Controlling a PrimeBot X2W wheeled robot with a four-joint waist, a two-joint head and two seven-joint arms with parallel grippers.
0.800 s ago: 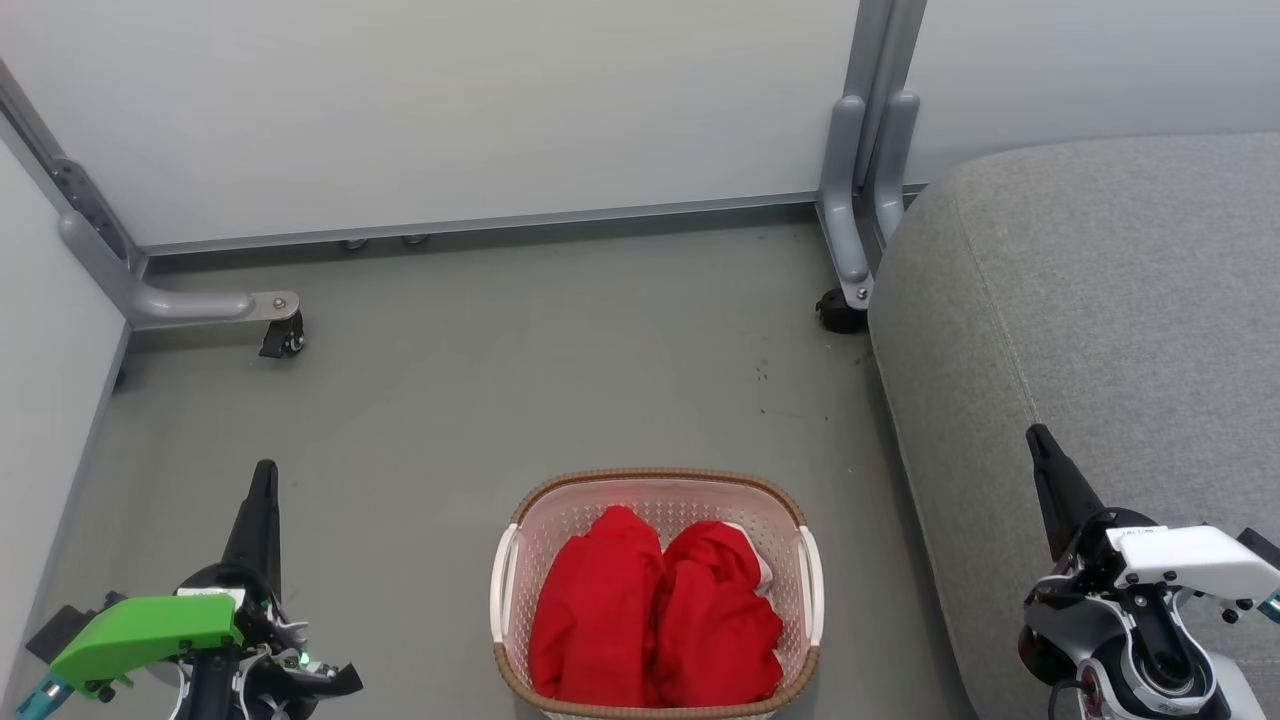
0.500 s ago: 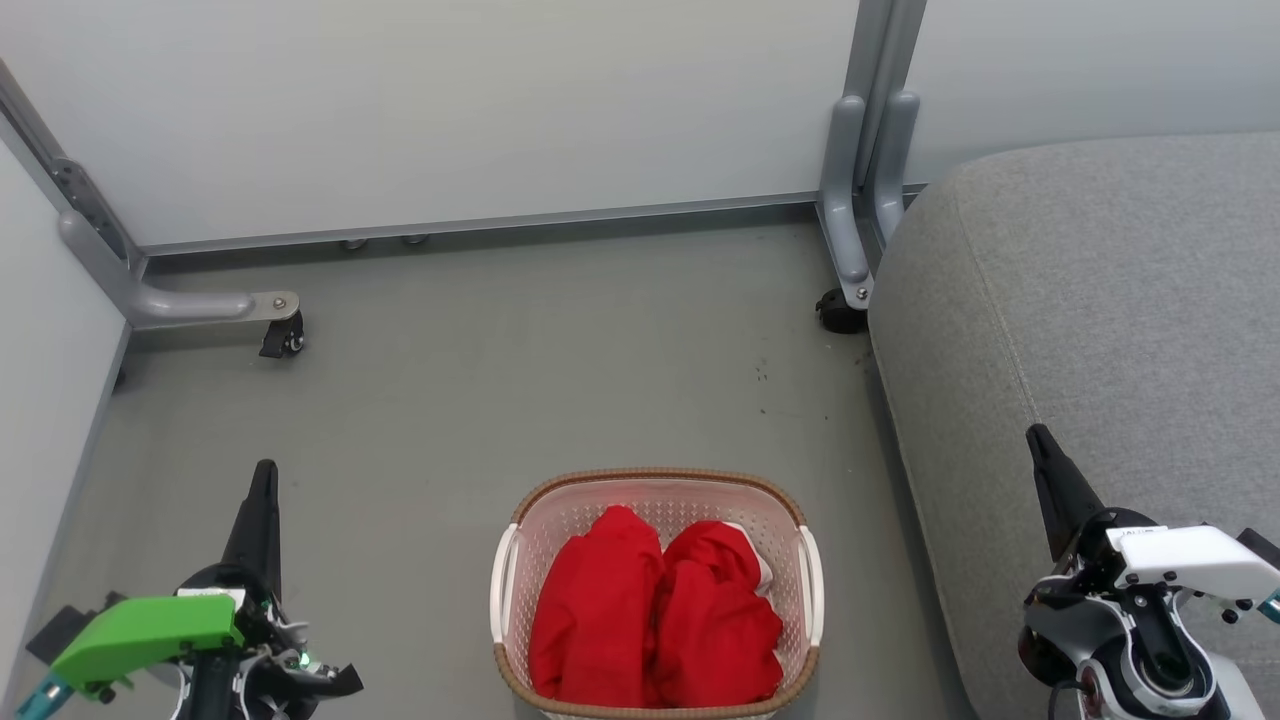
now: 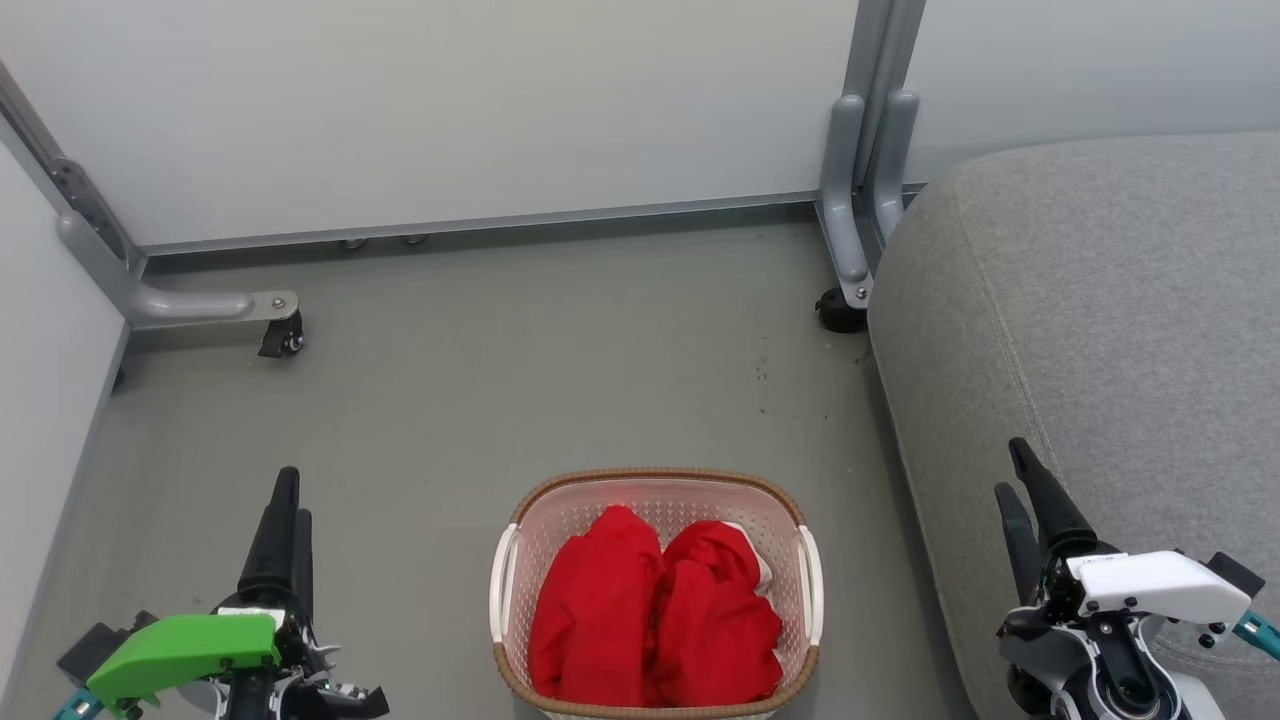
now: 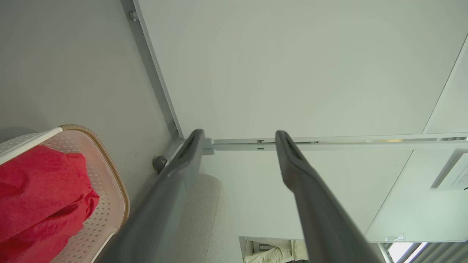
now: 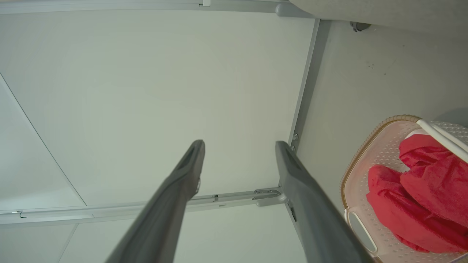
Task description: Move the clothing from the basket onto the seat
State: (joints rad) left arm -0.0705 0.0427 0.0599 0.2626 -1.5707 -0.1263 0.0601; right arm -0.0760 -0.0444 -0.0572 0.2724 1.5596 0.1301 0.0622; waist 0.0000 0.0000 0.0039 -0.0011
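Basket [image 3: 655,474] of clothing [image 3: 650,620] stands on floor [image 3: 500,380] between spread left gripper [image 4: 239,132] and spread right gripper [image 5: 240,142], rim near seat [image 3: 1100,300].

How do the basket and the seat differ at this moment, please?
The basket is cream perforated plastic with a brown rim; the seat is grey woven fabric. The basket is far smaller than the seat. The basket holds the red clothing; the seat's visible part bears none. Both have rounded corners.
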